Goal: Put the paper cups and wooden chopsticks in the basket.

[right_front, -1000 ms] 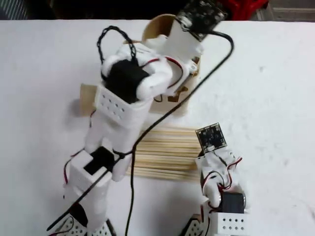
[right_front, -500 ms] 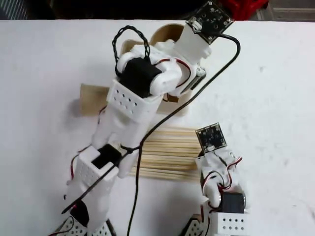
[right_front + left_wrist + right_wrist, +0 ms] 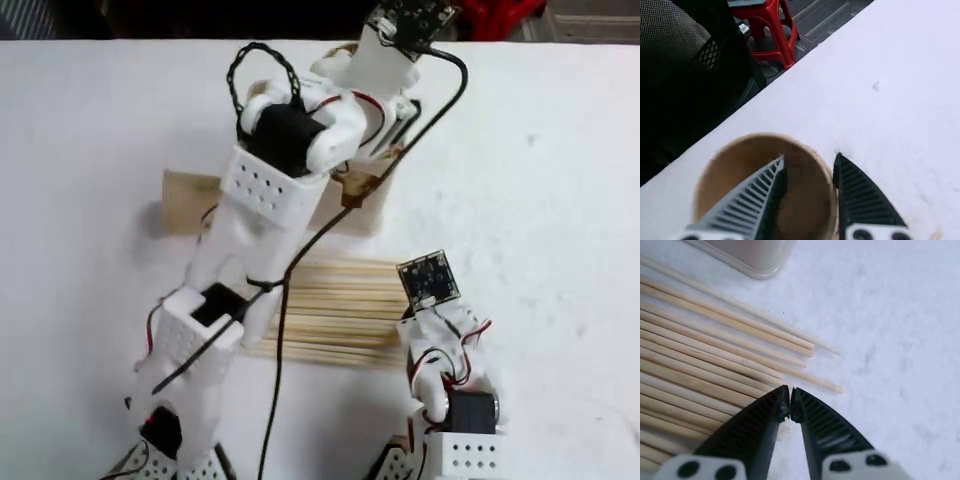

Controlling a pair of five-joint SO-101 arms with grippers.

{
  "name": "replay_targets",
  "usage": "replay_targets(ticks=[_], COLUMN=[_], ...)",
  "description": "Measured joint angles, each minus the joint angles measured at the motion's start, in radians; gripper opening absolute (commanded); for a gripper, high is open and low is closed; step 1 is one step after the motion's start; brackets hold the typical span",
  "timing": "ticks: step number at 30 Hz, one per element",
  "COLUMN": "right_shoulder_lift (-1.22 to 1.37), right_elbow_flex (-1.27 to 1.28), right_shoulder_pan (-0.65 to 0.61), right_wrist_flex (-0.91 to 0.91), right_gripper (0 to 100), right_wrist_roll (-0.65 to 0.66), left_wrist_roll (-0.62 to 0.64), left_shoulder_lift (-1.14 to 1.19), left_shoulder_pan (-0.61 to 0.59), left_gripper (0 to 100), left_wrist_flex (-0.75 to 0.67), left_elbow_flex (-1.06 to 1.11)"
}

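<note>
A brown paper cup (image 3: 735,190) stands with its mouth up by the table's far edge, at the far end of the basket (image 3: 190,200). My left gripper (image 3: 810,157) is open astride the cup's rim, one finger (image 3: 765,195) inside and the other outside against the wall. In the high view the left arm (image 3: 280,150) stretches over the basket and hides most of the cup. A row of wooden chopsticks (image 3: 340,310) lies flat in front of the basket. My right gripper (image 3: 790,396) is shut and empty, its tips just above the chopsticks' (image 3: 700,375) ends.
A rounded beige corner of the basket (image 3: 750,255) sits just beyond the chopsticks. The left arm's black cable (image 3: 300,260) hangs across the basket and the chopsticks. Bare white table (image 3: 540,200) lies to the right. A red stool (image 3: 765,30) stands beyond the table edge.
The left arm's wrist has swung farther toward the table's far edge and now covers more of the cup. The right arm and the chopsticks have stayed put.
</note>
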Motion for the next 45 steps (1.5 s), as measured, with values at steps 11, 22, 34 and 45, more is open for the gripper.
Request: replay_targets(ticks=[11,22,34,45], right_shoulder_lift=[0.0,0.0,0.0,0.0], right_elbow_flex=[0.0,0.0,0.0,0.0], right_shoulder_pan=[0.0,0.0,0.0,0.0], right_wrist_flex=[0.0,-0.005,-0.005,-0.005], right_gripper=[2.1,1.8,1.8,1.8], right_wrist_roll=[0.0,0.0,0.0,0.0], left_wrist_roll=[0.0,0.005,0.097,0.144], left_shoulder_lift=[0.006,-0.083,-0.565,-0.941], left_shoulder_pan=[-0.026,-0.222,-0.485,-0.611], left_gripper=[16,16,17,17], left_wrist_flex=[-0.029,0.272,0.249,-0.074], left_elbow_flex=[-0.037,-0.238,0.571,1.442])
